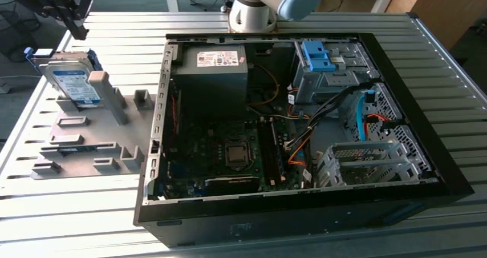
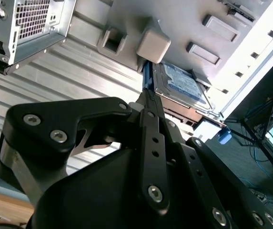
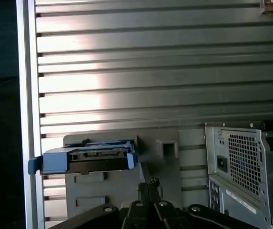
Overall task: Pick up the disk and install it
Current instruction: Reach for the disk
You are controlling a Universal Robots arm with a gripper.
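Observation:
The disk (image 1: pixel 70 81) is a silver hard drive with a white-and-blue label and a blue bracket. It stands tilted on edge in a grey fixture (image 1: pixel 84 146) at the exterior view's left. It is also seen in the second wrist view as the disk (image 2: pixel 181 83) and edge-on in the first wrist view as the disk (image 3: pixel 91 160). My gripper (image 1: pixel 74 29) hangs above and slightly behind it, apart from it. Both wrist views show the gripper (image 2: pixel 146 98) (image 3: pixel 150 183) with its fingers together and nothing held.
The open computer case (image 1: pixel 396 172) lies on the slatted metal table (image 1: pixel 68 212), to the fixture's right in the exterior view. Inside are a grey power supply (image 1: pixel 220 69), a blue latch piece (image 1: pixel 316 55), the motherboard (image 1: pixel 228 155) and a metal drive cage (image 1: pixel 365 161). The fixture carries several grey blocks.

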